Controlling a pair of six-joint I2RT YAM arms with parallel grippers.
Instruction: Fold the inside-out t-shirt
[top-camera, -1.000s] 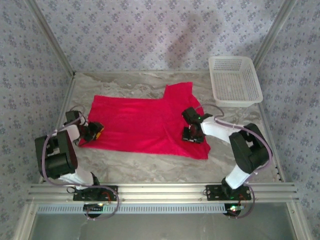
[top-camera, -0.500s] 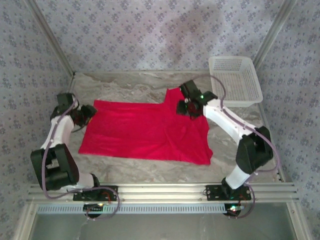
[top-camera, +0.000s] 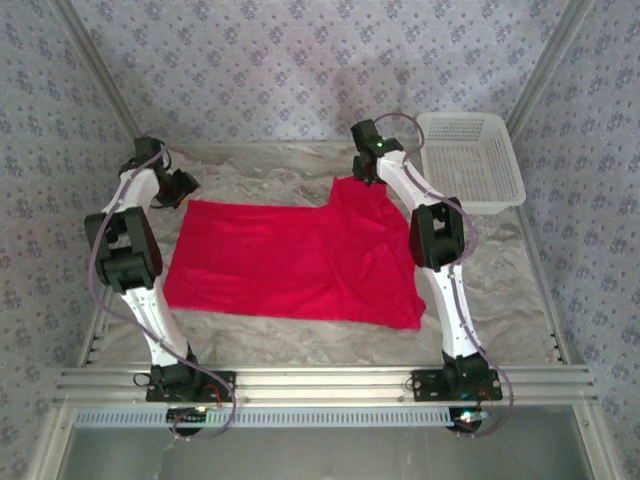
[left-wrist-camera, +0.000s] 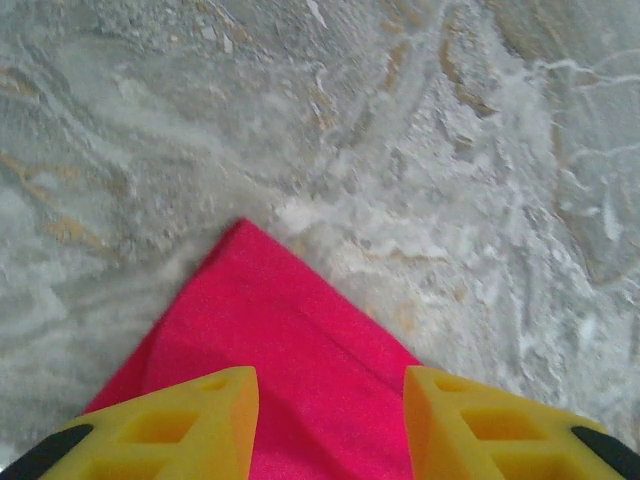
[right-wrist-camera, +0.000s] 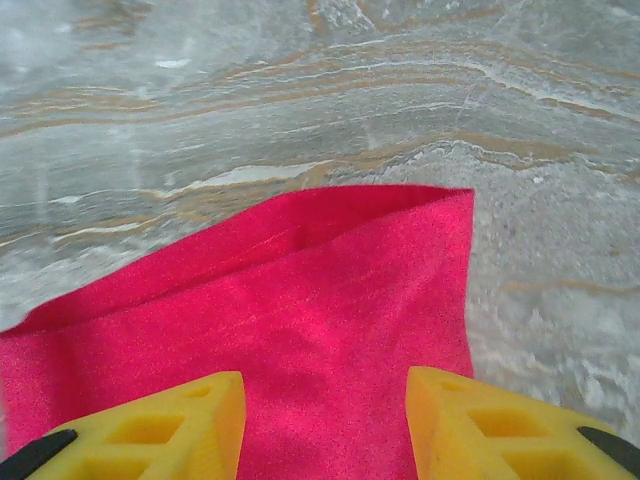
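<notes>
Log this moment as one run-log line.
t-shirt: spread flat on table | left gripper: open, over far-left corner | right gripper: open, over far-right corner | grasp: none yet

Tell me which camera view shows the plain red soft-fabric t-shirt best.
The top external view: the plain red soft-fabric t-shirt lies there whole, spread out on the marbled table. The left wrist view catches just one pointed corner of it; the right wrist view gives a close look at one edge and corner.
</notes>
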